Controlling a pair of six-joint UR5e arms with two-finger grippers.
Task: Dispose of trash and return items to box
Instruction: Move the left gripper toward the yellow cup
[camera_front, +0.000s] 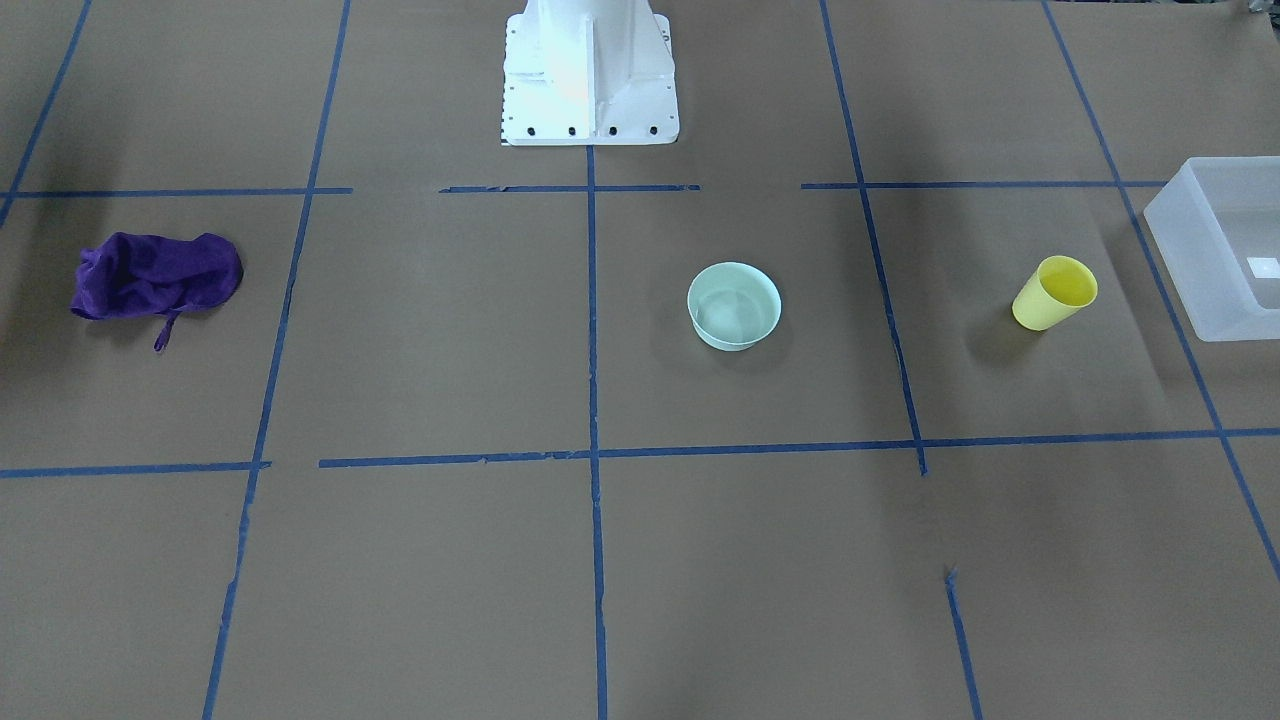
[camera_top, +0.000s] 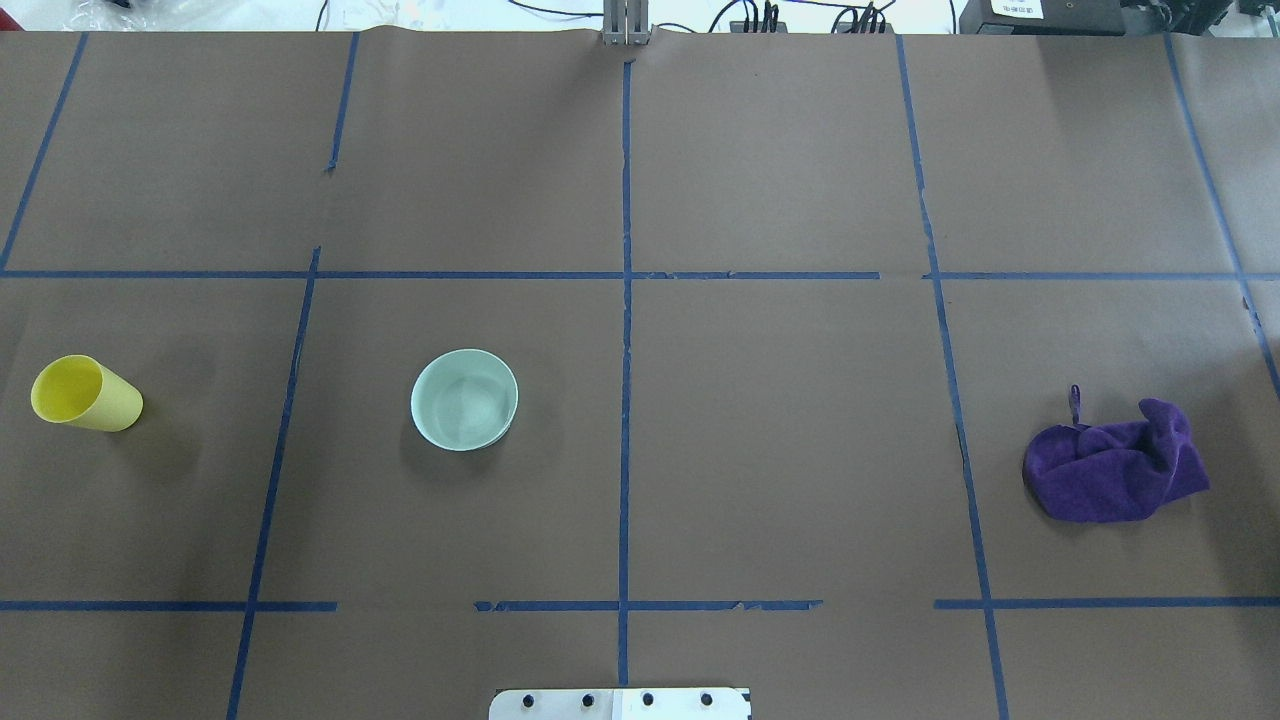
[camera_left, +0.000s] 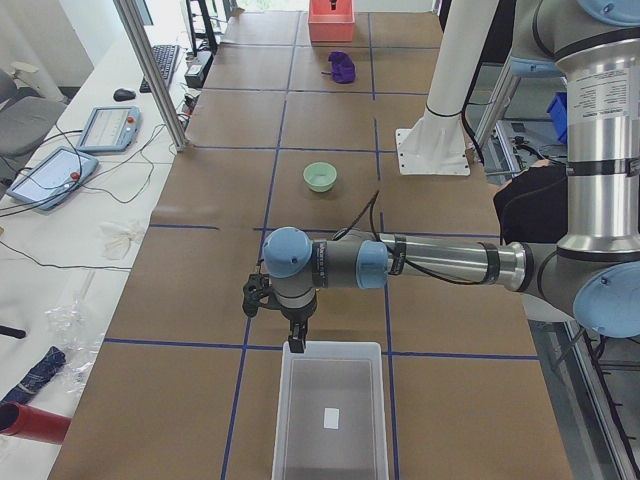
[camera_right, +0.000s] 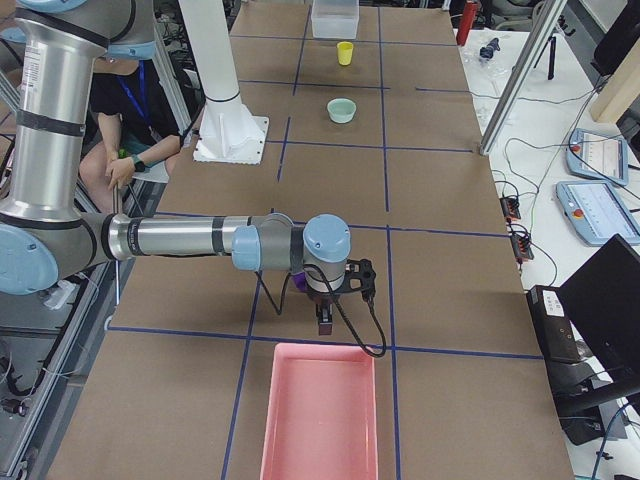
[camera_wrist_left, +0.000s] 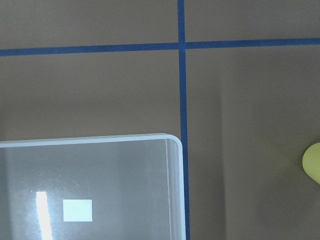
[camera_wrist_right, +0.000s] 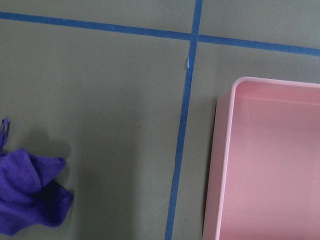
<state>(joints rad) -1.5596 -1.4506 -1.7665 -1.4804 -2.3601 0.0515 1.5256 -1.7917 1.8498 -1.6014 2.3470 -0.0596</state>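
Observation:
The yellow cup (camera_front: 1055, 292) stands mouth up on the brown table, close to the box (camera_front: 1200, 270), a frosted-white bin that holds only a small white label. The mint-green bowl (camera_front: 734, 306) sits empty nearer the table's middle. In the overhead view the cup (camera_top: 85, 393) is at the far left and the bowl (camera_top: 464, 400) is to its right. My left gripper (camera_left: 294, 340) hangs over the box's rim (camera_left: 330, 347), and I cannot tell whether it is open or shut. My right gripper (camera_right: 326, 322) hangs between the purple cloth and a pink tray, state also unclear.
A crumpled purple cloth (camera_top: 1115, 465) lies at the robot's right end of the table. A pink tray (camera_right: 320, 410) sits beyond it at that table end. The white robot base (camera_front: 590, 80) stands at the table's robot-side edge. Blue tape lines cross the table.

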